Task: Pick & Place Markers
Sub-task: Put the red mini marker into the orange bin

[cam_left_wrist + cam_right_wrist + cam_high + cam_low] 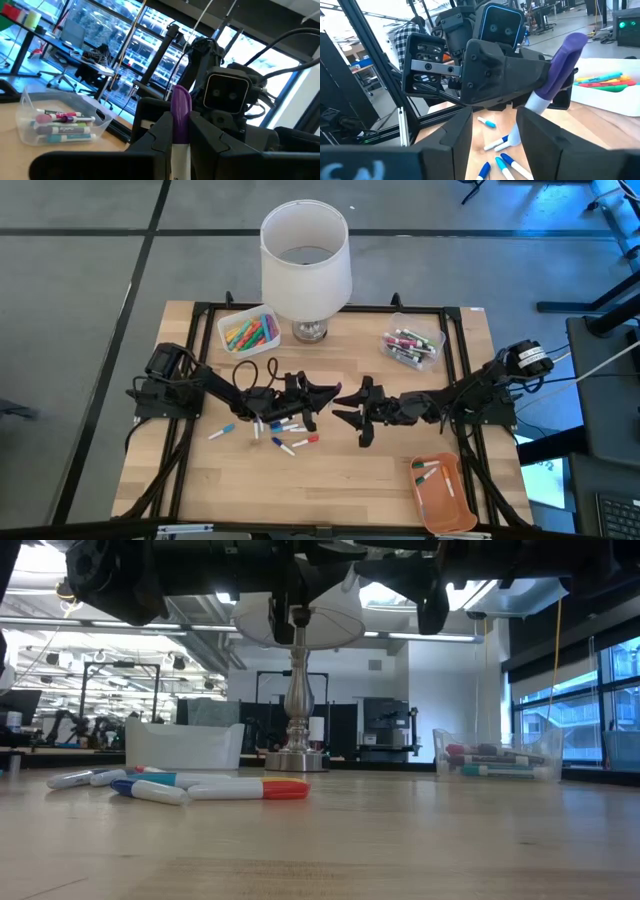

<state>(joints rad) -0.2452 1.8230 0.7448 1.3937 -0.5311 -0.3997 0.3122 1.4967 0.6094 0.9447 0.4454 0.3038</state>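
left gripper [555, 97] fingers clamp a purple-capped marker [560, 70], long axis roughly upright; the right gripper's fingers spread, facing it mid-surface

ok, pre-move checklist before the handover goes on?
1. Left tool shut on the purple-capped marker: ok.
2. Right tool open, facing the left one mid-table: ok.
3. Marker between the right tool's fingers: cannot tell, it shows in front of them.
4. Both tools lifted off the table: ok.
5. Orange tray near the right arm has room: ok, few markers inside.
6. Loose markers below the left tool, not in the path: ok.
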